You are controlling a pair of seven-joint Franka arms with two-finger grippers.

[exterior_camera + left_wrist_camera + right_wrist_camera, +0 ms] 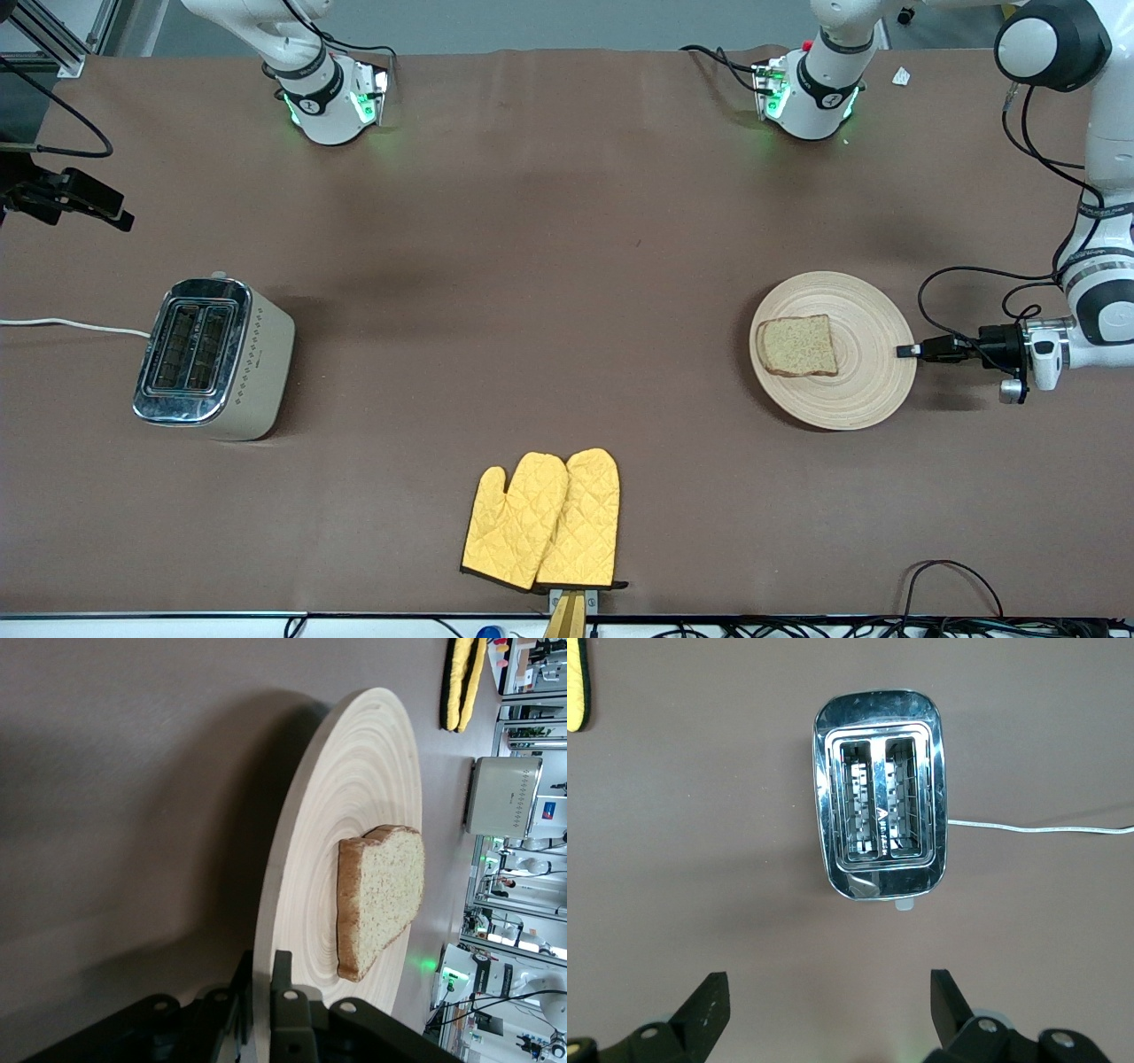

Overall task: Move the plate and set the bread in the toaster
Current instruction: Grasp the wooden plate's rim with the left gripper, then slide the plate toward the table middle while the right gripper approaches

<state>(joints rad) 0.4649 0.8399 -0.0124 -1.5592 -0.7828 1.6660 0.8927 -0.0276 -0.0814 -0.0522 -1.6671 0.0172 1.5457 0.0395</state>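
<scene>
A brown cloth [549,266] covers the table under even light

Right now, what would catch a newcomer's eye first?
The left gripper, shut on the rim of the plate at the left arm's end, the bread lying on it. Then the yellow oven mitts nearest the front camera, and the toaster under the open right gripper.

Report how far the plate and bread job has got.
Done: nothing moved. In hand: left gripper shut on the plate rim. Left: shift the plate, put bread into the empty toaster. Right gripper waits open above the toaster.
</scene>
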